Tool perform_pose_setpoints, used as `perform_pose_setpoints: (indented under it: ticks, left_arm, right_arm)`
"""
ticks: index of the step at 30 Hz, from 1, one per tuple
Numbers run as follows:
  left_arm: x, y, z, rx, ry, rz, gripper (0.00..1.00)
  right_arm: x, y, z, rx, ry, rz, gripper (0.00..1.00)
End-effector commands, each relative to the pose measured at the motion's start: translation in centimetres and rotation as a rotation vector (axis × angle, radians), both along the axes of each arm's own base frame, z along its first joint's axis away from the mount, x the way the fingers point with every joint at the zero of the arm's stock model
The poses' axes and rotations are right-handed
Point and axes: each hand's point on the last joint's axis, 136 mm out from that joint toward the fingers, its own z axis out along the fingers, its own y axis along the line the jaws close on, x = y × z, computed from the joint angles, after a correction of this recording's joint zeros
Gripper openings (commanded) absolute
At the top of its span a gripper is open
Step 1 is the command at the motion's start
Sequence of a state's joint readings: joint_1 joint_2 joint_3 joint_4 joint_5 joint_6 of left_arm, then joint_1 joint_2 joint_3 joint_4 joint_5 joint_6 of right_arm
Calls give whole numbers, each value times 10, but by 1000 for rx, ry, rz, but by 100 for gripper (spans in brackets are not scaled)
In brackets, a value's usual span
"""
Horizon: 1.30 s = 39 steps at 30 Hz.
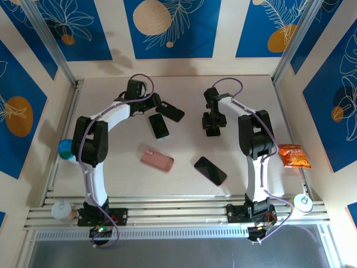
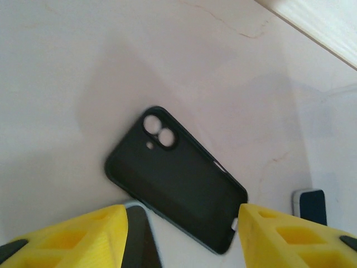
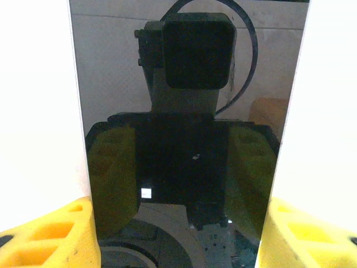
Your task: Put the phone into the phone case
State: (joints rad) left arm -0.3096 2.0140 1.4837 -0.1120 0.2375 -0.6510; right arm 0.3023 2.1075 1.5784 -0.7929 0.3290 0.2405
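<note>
From above, the left end effector point(image 1: 155, 104) is at the far left of the tabletop point(image 1: 184, 145), just beside a dark case point(image 1: 170, 111) that lies flat and at an angle. A dark phone-shaped slab point(image 1: 158, 125) lies just nearer than the case. A pink case point(image 1: 157, 158) lies near the middle of the tabletop, with a second phone point(image 1: 210, 170) to its right, face up and apart from it. The right end effector point(image 1: 212, 127) points down at the far right of centre, well apart from the case. A bag point(image 1: 291, 155) of snacks sits by the right wall.

The left wrist view looks down on the case, which lies with its hollow side up and its camera cut-out toward the far end. The yellow fingers point(image 2: 83, 234) stand wide apart at the bottom corners with the near end of the case between them. This end effector is open and holds nothing. The near right corner of the case is just beside the right-hand finger. A dark corner shows beside the left-hand finger, and I cannot tell what it belongs to.

In the right wrist view, the phone point(image 3: 189, 139) runs from top to bottom with its glossy black screen facing the camera and mirroring the wrist. One yellow finger point(image 3: 50, 234) lies against one long edge and its partner lies against the other. This end effector is closed on the phone across its width. Bright tabletop shows on both sides of the phone.
</note>
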Motion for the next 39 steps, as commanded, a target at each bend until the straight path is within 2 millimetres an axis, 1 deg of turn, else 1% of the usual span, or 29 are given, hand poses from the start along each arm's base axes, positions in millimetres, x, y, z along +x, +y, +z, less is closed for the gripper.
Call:
perform_pose_setpoints:
  ticks: [1, 3, 6, 8, 12, 14, 18, 24, 29, 39]
  left_arm:
    - [-33, -45, 4, -39, 14, -134, 56]
    - [-48, -69, -3, -88, 48, -185, 57]
    - [-62, -97, -11, -157, 79, -231, 59]
    - [-68, -113, -13, -191, 87, -265, 55]
    - [-74, -138, -13, -258, 98, -308, 56]
    - [-73, -146, -14, -303, 101, -311, 56]
    - [-72, -152, -24, -334, 116, -305, 57]
    - [-71, -159, -31, -377, 128, -308, 57]
    - [-72, -162, -36, -402, 139, -312, 57]
    - [-82, -177, -41, -419, 152, -349, 51]
  right_arm:
    - [-4, 6, 38, 65, -62, 13, 52]
    - [-9, 13, 51, 111, -77, 27, 51]
    - [-19, 25, 64, 160, -89, 47, 51]
    - [-26, 31, 67, 178, -91, 57, 51]
    - [-41, 47, 67, 220, -76, 81, 51]
    - [-46, 52, 64, 230, -65, 84, 51]
    - [-55, 65, 63, 271, -49, 95, 50]
    - [-59, 76, 66, 311, -43, 97, 49]
    - [-60, 81, 68, 323, -41, 101, 49]
    - [-58, 89, 72, 329, -44, 110, 48]
